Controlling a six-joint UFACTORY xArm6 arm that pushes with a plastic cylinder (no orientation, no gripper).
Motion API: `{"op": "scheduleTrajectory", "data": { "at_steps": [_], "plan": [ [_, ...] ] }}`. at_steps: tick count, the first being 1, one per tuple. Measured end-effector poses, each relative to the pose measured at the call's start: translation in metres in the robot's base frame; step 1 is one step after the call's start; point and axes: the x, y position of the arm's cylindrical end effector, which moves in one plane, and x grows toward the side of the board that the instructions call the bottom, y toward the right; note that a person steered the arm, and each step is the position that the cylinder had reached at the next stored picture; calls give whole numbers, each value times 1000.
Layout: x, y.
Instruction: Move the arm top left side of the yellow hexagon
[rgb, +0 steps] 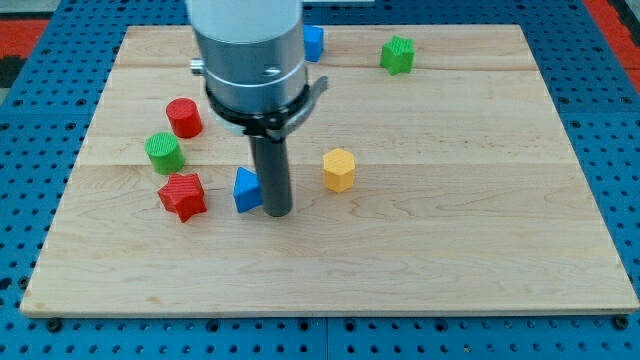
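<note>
Camera view: the arm carries no hand, only a dark rod, so no open or closed state applies. The rod's tip (277, 213) rests on the table (450, 250). The yellow hexagon (339, 169) lies near the tip, toward the view's upper right, apart from it. A blue block (245, 190) sits just beside the tip on the view's left; contact cannot be confirmed. Further left lie a red star (182, 195), green cylinder (163, 152) and red cylinder (184, 117). A green block (397, 54) sits well apart, upper right.

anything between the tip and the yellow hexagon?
No. In the camera view, only bare board separates my tip from the yellow hexagon; the blue triangle sits on the tip's other side.
</note>
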Motion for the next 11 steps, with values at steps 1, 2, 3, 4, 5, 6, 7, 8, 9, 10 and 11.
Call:
{"op": "scheduleTrajectory", "data": {
  "at_steps": [1,2,3,4,5,6,7,8,9,10,11],
  "plan": [
    [14,58],
    [-37,194],
    [-126,246],
    [-145,246],
    [-146,246],
    [-145,164],
    [-145,114],
    [-145,102],
    [-140,42],
    [-104,-8],
    [-66,-63]
  ]
}}
